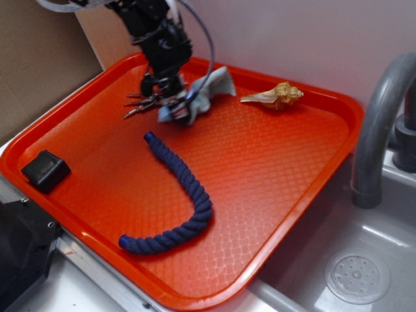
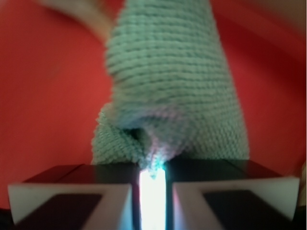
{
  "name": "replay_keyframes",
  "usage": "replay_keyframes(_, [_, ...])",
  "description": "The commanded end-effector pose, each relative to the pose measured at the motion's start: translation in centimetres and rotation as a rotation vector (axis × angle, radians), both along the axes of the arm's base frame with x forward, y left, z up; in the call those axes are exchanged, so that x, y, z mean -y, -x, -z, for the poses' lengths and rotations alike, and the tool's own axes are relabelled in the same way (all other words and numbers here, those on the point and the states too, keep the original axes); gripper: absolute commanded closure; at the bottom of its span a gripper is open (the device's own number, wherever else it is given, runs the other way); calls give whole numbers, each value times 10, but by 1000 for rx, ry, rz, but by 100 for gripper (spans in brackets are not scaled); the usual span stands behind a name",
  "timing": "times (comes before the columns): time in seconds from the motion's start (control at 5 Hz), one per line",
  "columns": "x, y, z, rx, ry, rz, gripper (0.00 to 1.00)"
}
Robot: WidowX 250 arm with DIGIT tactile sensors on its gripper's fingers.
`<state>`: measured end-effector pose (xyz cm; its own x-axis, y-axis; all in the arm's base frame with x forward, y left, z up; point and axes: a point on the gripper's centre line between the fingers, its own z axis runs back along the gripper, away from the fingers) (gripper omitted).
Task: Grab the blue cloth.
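Note:
The blue cloth (image 1: 209, 90), a pale grey-blue nubby rag, lies bunched at the back of the orange tray (image 1: 273, 175). My gripper (image 1: 174, 104) is down on its near-left end. In the wrist view the cloth (image 2: 172, 81) fills the middle of the frame and a fold of it is pinched in the narrow gap between my two black fingers (image 2: 115, 175). The gripper (image 2: 152, 172) is shut on the cloth. The cloth hangs away from the jaws over the tray floor.
A bunch of keys (image 1: 140, 104) lies just left of the gripper. A dark navy twisted rope (image 1: 182, 195) curves across the tray's middle. A shell (image 1: 276, 95) lies at the back right. A black box (image 1: 45, 170) sits at the left. A grey tap (image 1: 377, 130) and sink (image 1: 357, 276) are to the right.

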<state>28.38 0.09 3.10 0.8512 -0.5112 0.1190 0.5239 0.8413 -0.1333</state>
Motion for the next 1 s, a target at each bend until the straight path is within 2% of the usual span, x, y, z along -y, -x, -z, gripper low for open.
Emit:
replay_keyframes(0.0, [12,26,-118,77,50,6,100])
replay_keyframes(0.2, [16,31,-149,130,43,10,100])
replay_keyframes(0.4, [14,16,-125,118,-35,9,0])
replay_keyframes(0.6, [17,-7,-94,125,-99,-24,0])
replay_keyframes(0.8, [22,-20,-76,154,-115,-89,0])
